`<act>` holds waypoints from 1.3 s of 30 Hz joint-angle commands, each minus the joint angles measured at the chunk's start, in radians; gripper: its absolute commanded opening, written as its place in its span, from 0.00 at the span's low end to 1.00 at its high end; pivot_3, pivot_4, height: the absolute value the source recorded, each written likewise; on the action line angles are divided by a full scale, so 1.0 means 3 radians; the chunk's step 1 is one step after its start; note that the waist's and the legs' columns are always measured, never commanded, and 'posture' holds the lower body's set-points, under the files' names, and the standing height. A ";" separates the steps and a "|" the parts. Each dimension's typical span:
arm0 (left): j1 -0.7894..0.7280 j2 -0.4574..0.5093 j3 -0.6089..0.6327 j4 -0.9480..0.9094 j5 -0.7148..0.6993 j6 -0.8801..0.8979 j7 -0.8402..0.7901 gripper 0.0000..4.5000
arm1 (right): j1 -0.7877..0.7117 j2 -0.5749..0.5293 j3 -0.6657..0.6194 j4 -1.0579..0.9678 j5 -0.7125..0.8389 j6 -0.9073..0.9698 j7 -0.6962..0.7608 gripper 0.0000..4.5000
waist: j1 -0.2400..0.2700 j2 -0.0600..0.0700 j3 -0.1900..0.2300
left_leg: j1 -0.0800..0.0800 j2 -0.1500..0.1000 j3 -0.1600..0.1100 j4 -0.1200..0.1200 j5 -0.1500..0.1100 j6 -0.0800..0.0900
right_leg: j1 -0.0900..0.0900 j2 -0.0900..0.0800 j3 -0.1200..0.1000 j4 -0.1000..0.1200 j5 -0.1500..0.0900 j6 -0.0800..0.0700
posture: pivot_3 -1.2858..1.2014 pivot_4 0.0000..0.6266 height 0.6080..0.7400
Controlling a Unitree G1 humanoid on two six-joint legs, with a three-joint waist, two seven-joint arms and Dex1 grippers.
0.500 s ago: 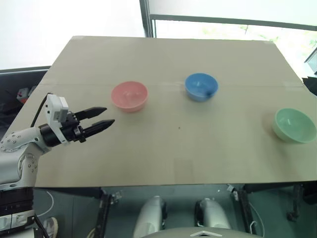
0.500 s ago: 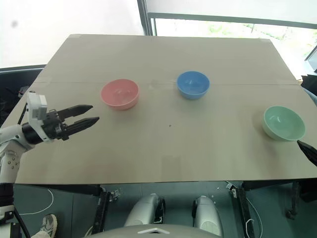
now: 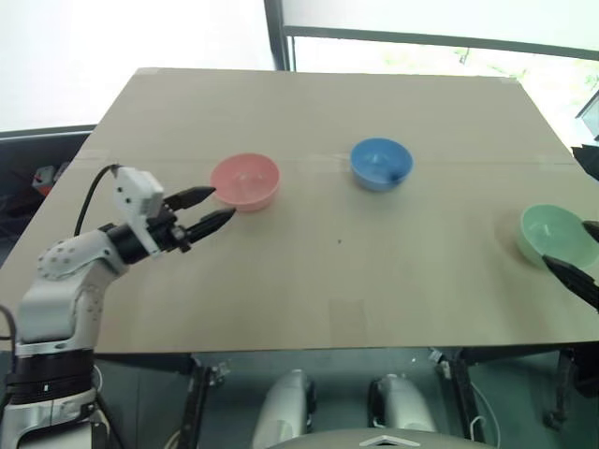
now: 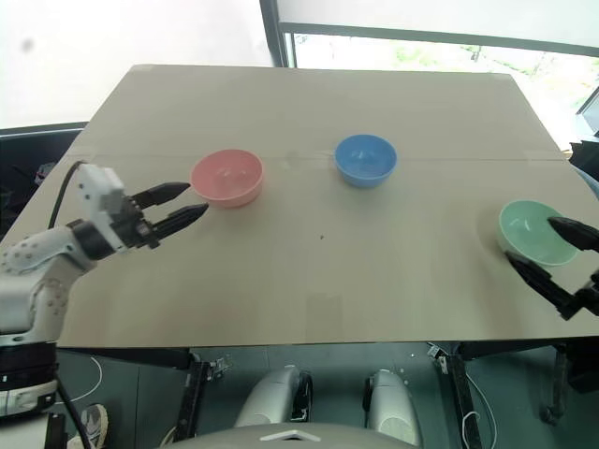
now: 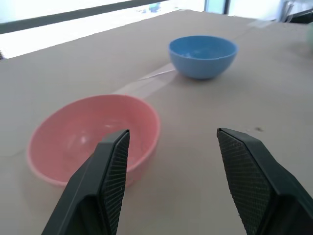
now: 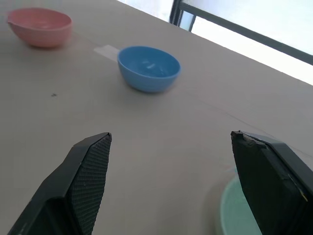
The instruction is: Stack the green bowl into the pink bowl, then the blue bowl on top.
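Three bowls stand apart on the tan table (image 3: 328, 122). The pink bowl (image 3: 245, 181) is at the left, the blue bowl (image 3: 381, 163) in the middle at the back, the green bowl (image 4: 536, 231) at the right edge. My left gripper (image 3: 204, 209) is open just left of the pink bowl, its fingertips close to the bowl's rim, with nothing between them. My right gripper (image 4: 555, 245) is open at the green bowl, one finger over its rim and the other in front of it, holding nothing. The left wrist view has the pink bowl (image 5: 93, 137) close ahead.
A taped seam runs across the table behind the bowls. The table's front edge (image 3: 328, 348) lies close below both arms. Dark window frames (image 3: 276, 33) stand beyond the far edge.
My left gripper has moved forward and right, up to the pink bowl. My right gripper has come in from the right edge to the green bowl.
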 commanded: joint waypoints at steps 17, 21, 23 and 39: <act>-0.1676 0.0021 -0.1863 0.0463 0.1519 0.1613 0.0483 0.54 | -0.1196 -0.0031 0.1451 -0.0144 -0.0481 -0.0214 0.0262 0.91 | 0.0000 -0.0006 0.0006 | -0.0021 -0.0006 0.0000 0.0007 0.0000 0.0000 | -0.0018 0.0008 -0.0004 0.0005 -0.0003 0.0007 | 0.52 0.24 1.00; -0.1827 -0.0101 -0.1935 0.0596 0.1600 0.1678 0.0466 0.22 | -0.1197 -0.0038 0.1474 -0.0164 -0.0544 -0.0240 0.0287 0.91 | 0.0003 -0.0009 0.0007 | -0.0027 -0.0006 -0.0004 0.0011 0.0000 0.0000 | -0.0019 0.0007 -0.0009 0.0006 -0.0003 0.0007 | 0.52 0.24 1.00; -0.1857 -0.0128 -0.1945 0.0640 0.1646 0.1659 0.0459 0.03 | -0.1172 -0.0015 0.1471 -0.0183 -0.0558 -0.0240 0.0271 0.91 | -0.0001 -0.0009 0.0007 | -0.0029 -0.0006 -0.0005 0.0012 0.0000 0.0000 | -0.0019 0.0007 -0.0011 0.0006 -0.0003 0.0007 | 0.52 0.24 1.00; -0.1501 -0.0093 -0.2078 -0.0286 0.0823 0.0381 -0.1322 0.01 | -0.0757 0.0093 0.1217 -0.0422 -0.0682 -0.0249 0.0003 0.91 | -0.0003 -0.0004 0.0006 | -0.0033 -0.0003 -0.0011 0.0019 0.0000 0.0000 | -0.0018 0.0003 -0.0019 0.0006 -0.0003 0.0007 | 0.52 0.24 1.00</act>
